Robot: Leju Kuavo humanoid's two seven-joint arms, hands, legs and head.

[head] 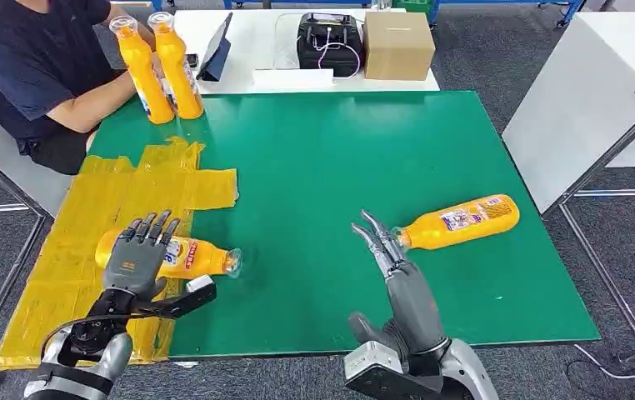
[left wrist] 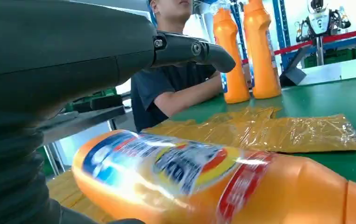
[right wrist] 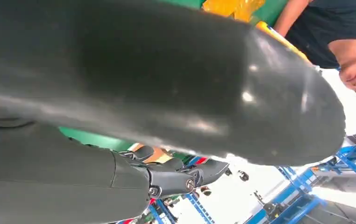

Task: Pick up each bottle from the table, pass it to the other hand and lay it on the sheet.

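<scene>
A: Bottle (head: 182, 257) lies on its side under the left hand (head: 135, 254), on the edge of the yellow sheet (head: 89, 242); the fingers are spread above it, I think released.

B: And the second bottle (head: 460, 222)?

A: Just beyond the right hand (head: 389, 254), which is open and empty. Next it must move right, around to the bottle's other side, still open.

mat centre (head: 339, 167): bare, passable | far-left corner: two upright bottles (head: 160, 71), person's arm (head: 89, 104)
</scene>
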